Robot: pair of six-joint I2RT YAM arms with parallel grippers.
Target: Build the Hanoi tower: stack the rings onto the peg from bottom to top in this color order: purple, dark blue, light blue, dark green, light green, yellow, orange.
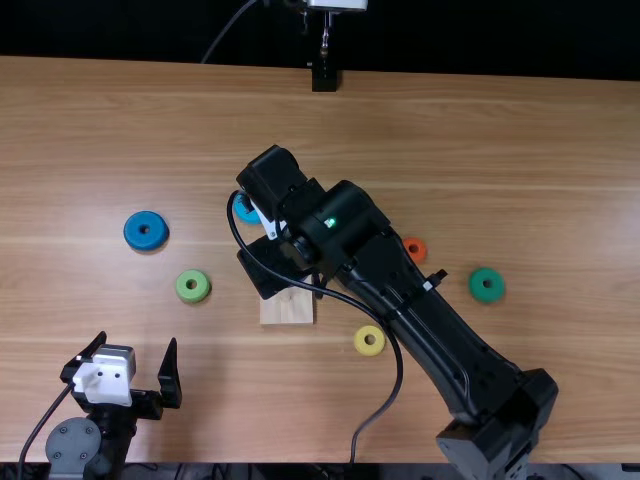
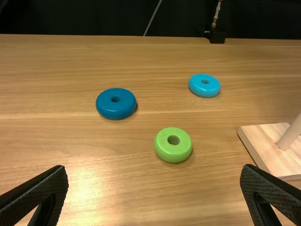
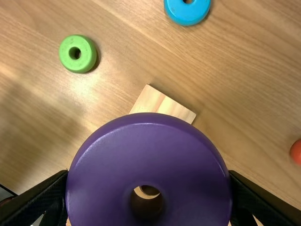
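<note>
Purple ring [image 3: 108, 179] is sitting nearest the camera in the right wrist view, and the right tool [image 1: 270, 266] is pinching it by its two sides. It is covering part of the flat wooden base [image 1: 286, 312]. Some pale wood is peeking through its hole, but I can't tell if the ring is touching the peg [image 2: 291, 133]. That peg is standing up from the base, and its bottom part is showing bare in the left wrist view.

The left tool [image 1: 137, 342] is waiting over the near left part of the table [image 1: 500, 150], with its two fingers spread wide and nothing between them.

Six more rings are lying flat on the table. The dark blue ring [image 1: 146, 219] is lying on the left, and the light green ring [image 1: 202, 288] is resting between it and the base. The light blue ring [image 1: 245, 212] is poking out from beside the right arm, past the base. On the right, the orange ring [image 1: 421, 245] is lying close by the arm, and the dark green ring [image 1: 478, 278] is sitting farther right. The yellow ring [image 1: 361, 346] is lying nearer the front, to the right of the base.
</note>
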